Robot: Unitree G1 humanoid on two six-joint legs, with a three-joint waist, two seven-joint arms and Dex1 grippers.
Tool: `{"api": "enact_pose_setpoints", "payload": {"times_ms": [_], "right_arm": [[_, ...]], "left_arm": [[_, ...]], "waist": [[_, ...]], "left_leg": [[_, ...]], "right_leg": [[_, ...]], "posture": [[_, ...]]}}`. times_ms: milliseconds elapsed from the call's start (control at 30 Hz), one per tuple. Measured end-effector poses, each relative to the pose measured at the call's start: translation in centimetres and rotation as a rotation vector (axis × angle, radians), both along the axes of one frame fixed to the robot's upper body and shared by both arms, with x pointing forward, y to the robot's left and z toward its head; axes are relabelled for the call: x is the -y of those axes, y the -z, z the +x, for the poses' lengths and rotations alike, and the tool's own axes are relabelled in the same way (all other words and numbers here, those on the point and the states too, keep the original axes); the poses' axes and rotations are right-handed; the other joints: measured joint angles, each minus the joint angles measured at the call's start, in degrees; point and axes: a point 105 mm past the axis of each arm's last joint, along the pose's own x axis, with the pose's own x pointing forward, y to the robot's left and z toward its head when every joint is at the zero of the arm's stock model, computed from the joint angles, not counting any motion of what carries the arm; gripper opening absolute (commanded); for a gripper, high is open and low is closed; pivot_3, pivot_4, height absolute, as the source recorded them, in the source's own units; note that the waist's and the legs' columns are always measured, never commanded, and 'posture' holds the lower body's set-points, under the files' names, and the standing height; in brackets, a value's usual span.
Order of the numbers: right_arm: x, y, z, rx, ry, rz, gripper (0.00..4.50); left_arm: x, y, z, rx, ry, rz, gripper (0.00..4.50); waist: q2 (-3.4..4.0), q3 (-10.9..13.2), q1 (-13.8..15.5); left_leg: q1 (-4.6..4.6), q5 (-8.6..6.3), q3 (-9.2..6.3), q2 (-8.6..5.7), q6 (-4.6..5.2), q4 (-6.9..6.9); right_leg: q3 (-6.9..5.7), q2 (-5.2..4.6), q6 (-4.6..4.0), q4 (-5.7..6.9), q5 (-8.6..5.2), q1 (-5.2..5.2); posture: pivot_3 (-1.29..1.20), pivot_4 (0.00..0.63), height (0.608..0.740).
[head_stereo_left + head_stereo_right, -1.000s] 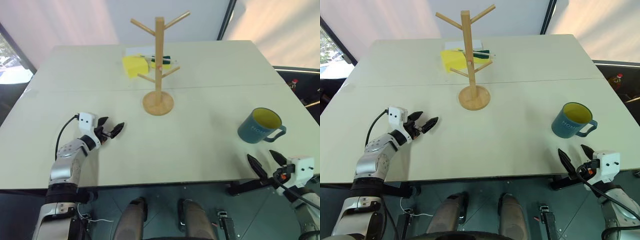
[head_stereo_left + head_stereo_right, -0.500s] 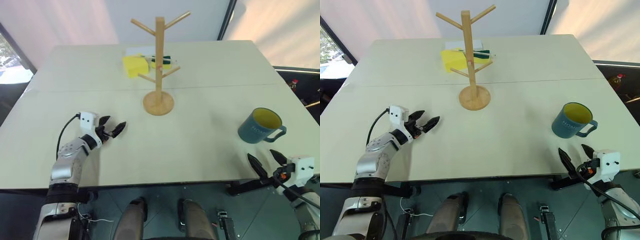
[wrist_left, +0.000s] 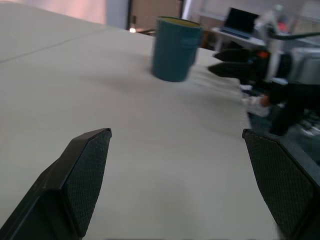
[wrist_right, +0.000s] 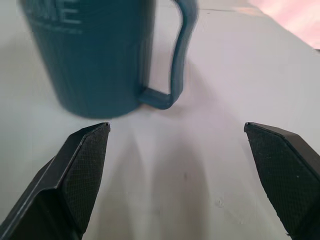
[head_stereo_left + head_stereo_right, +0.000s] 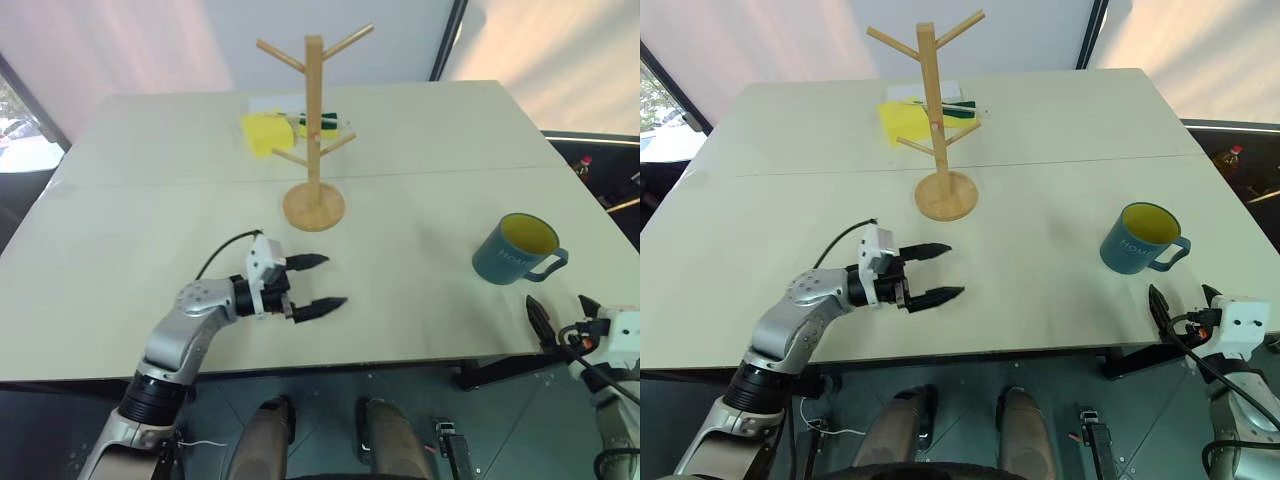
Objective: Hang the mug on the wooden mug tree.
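The teal-blue mug with a yellow inside stands upright at the table's right side, its handle toward the right front. The wooden mug tree stands on its round base at the middle back, with nothing on its pegs. My left gripper hovers open over the table's front middle, in front of the tree, and points right toward the mug. At the front edge my right gripper is open just short of the mug, with the handle straight ahead between the fingers' lines. Neither gripper touches anything.
A yellow sponge, white paper and a dark green item lie behind the tree. A seam crosses the table in front of them. The table's front edge runs under my right gripper. A bottle stands off the table at the right.
My left gripper has swung from the table's left side to the front middle and turned to point right. My right gripper has shifted slightly right. Mug and tree are unmoved.
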Motion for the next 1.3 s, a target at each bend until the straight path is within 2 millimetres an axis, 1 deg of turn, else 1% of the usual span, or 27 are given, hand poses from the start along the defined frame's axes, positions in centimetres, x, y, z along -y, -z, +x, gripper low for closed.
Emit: {"api": "enact_pose_setpoints", "payload": {"times_ms": [133,267,567,800,900,1000,1067,1133,1300], "right_arm": [[0.6,0.2,0.7,0.010,0.037,0.015,4.46],[1.1,0.2,1.6,0.028,0.060,0.020,4.46],[1.4,-0.1,3.3,0.047,0.076,0.019,4.46],[1.1,0.0,4.3,0.046,0.067,0.023,4.46],[0.9,-0.1,4.9,0.046,0.052,0.028,3.64],[0.6,-0.3,5.2,0.053,0.032,0.034,2.19],[0.5,-0.3,5.2,0.054,0.022,0.036,1.00],[0.3,-0.2,5.2,0.052,0.012,0.038,0.04],[-0.2,-0.5,5.1,0.048,-0.017,0.023,0.04]], "left_arm": [[0.3,-0.6,0.2,0.027,0.011,0.004,4.50],[0.5,-0.8,-0.1,0.039,0.030,0.010,4.50],[0.6,-1.3,-0.6,0.068,0.045,0.017,4.50],[0.5,-1.4,-0.8,0.076,0.043,0.019,4.50],[0.5,-1.5,-0.8,0.079,0.035,0.018,4.50],[0.5,-1.5,-0.7,0.079,0.027,0.020,4.50],[0.4,-1.3,-0.8,0.076,0.022,0.023,4.50],[0.2,-1.1,-0.8,0.070,0.016,0.027,4.50],[0.1,-1.1,-0.7,0.071,0.003,0.029,4.50]], "waist": [[0.03,0.0,0.0],[0.04,0.0,0.0],[0.05,0.0,0.0],[0.05,0.0,0.0],[0.05,0.0,-0.1],[0.05,0.0,-0.1],[0.05,0.0,-0.1],[0.05,0.0,-0.1],[0.06,0.0,0.0]], "left_leg": [[0.00,0.01,0.01,0.01,0.01,0.04],[0.00,0.01,0.02,0.00,0.02,0.03],[0.05,0.02,-0.01,0.00,0.03,0.04],[0.05,0.02,-0.01,0.00,0.03,0.04],[0.06,0.02,-0.01,-0.01,0.04,0.04],[0.08,0.02,-0.01,0.00,0.04,0.05],[0.08,0.02,-0.01,0.00,0.04,0.04],[0.09,0.02,-0.01,0.00,0.04,0.04],[0.11,0.02,-0.02,0.00,0.04,0.07]], "right_leg": [[0.01,0.02,0.00,0.00,0.00,0.04],[0.04,0.02,0.00,0.04,0.00,0.04],[0.04,0.05,0.00,0.16,0.01,0.04],[0.05,0.06,0.00,0.19,0.01,0.05],[0.05,0.06,0.00,0.21,0.01,0.05],[0.05,0.07,0.00,0.26,0.01,0.05],[0.06,0.07,0.00,0.28,0.02,0.05],[0.06,0.07,0.00,0.30,0.02,0.04],[0.07,0.07,0.01,0.35,0.02,0.04]], "posture": [[0.00,0.150,0.740],[0.00,0.150,0.740],[0.00,0.150,0.740],[0.00,0.150,0.740],[0.00,0.150,0.740],[0.00,0.150,0.740],[0.00,0.150,0.740],[0.00,0.150,0.740],[0.00,0.150,0.740]]}}
